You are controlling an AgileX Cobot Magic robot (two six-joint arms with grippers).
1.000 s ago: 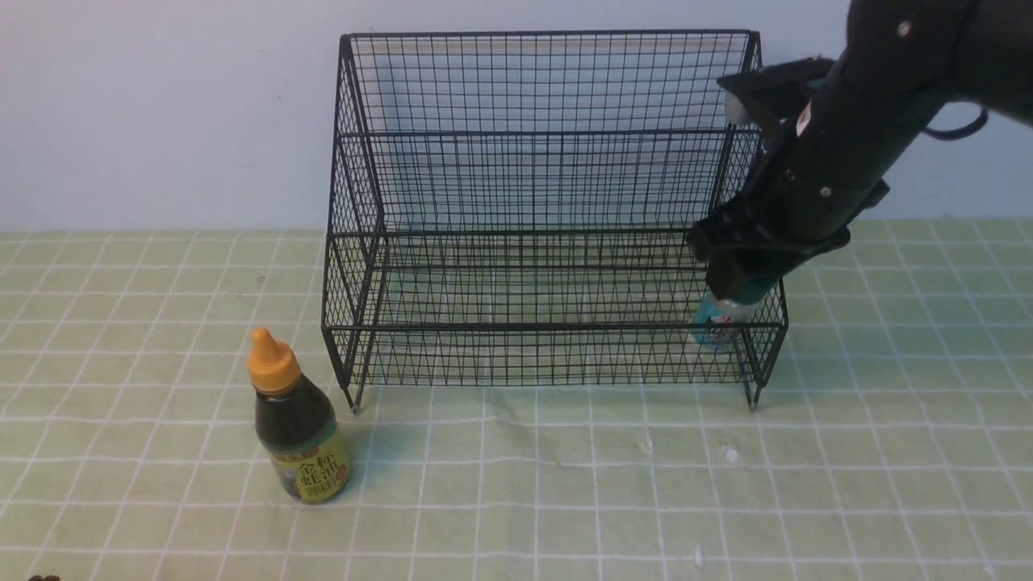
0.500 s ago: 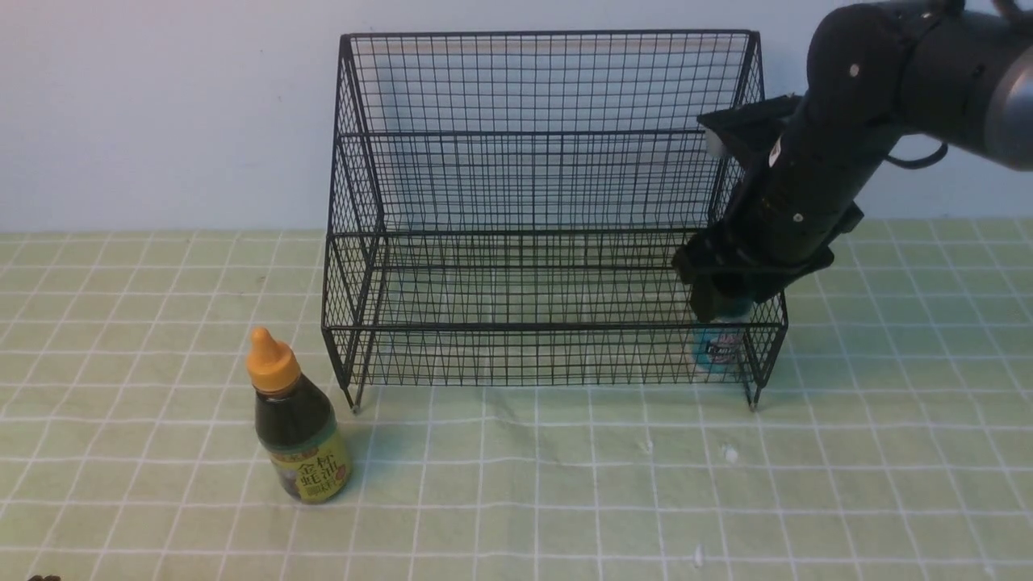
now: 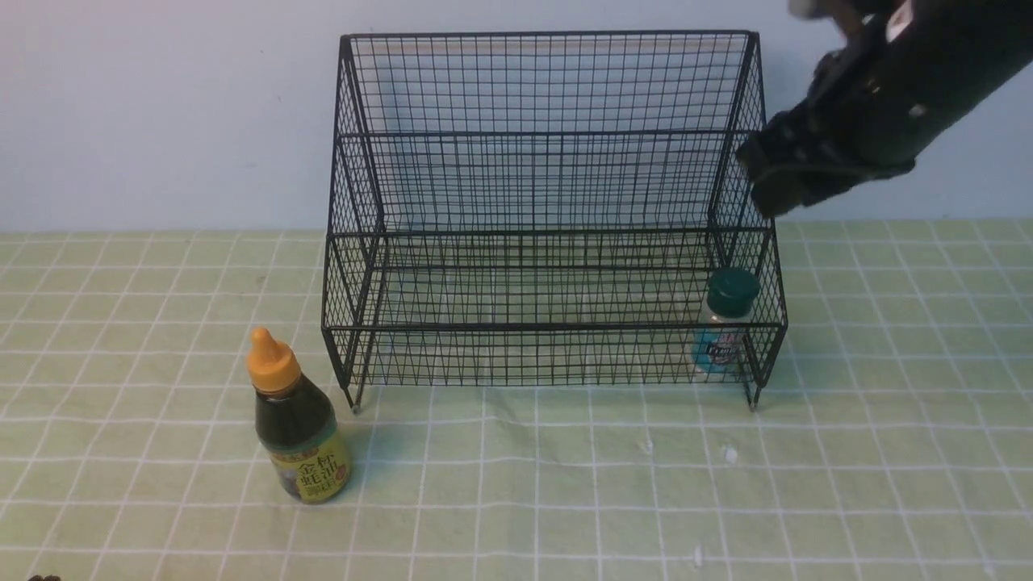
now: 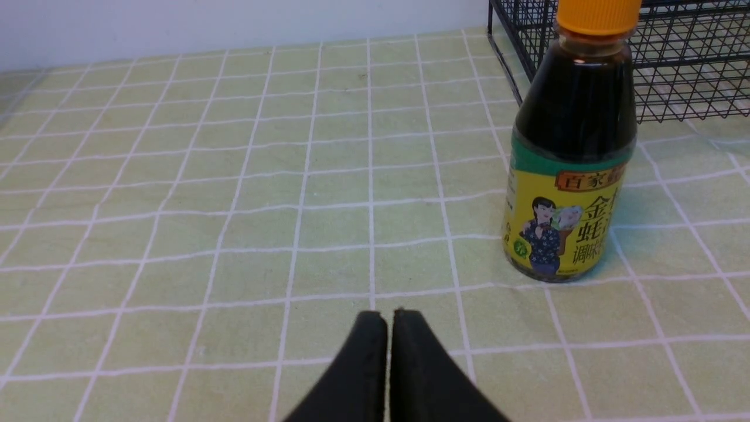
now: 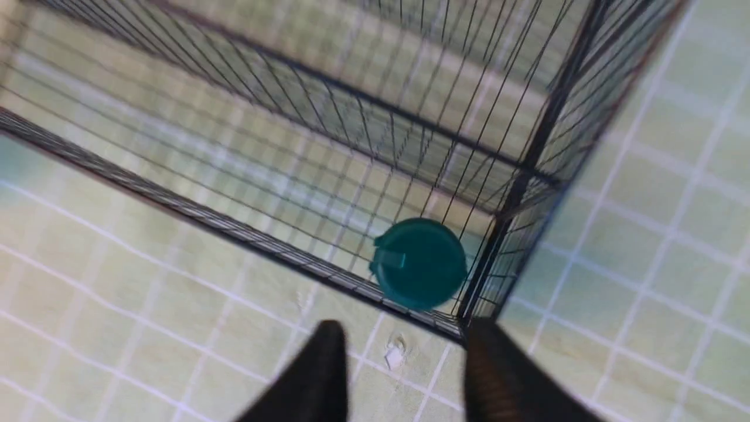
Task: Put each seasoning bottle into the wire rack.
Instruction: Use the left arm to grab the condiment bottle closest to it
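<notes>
Nearest of all, the left gripper (image 4: 387, 319) sits low over the pale green checked tablecloth (image 3: 565, 484) with its black fingers pressed together and nothing between them, apparently parked while the other arm works. Ahead of its fingertips and off towards the rack stands the tall dark-sauce bottle with an orange pointed cap and yellow label (image 4: 571, 158), upright on the cloth. It is well clear of the gripper and just outside the rack's near left leg, so this one is not yet put away.

Beyond it is the large black wire-mesh rack with two stepped tiers (image 3: 549, 129). The small clear shaker with a dark green lid and teal label (image 3: 724, 323) stands upright in the lower tier, tucked into the front right corner against the mesh, which should keep it from tipping.

The right gripper (image 5: 407, 325) hangs above that shaker and apart from it, its fingers spread to a moderate gap and holding nothing. It looks finished with the shaker. Farthest back is the plain pale wall (image 3: 161, 113).
</notes>
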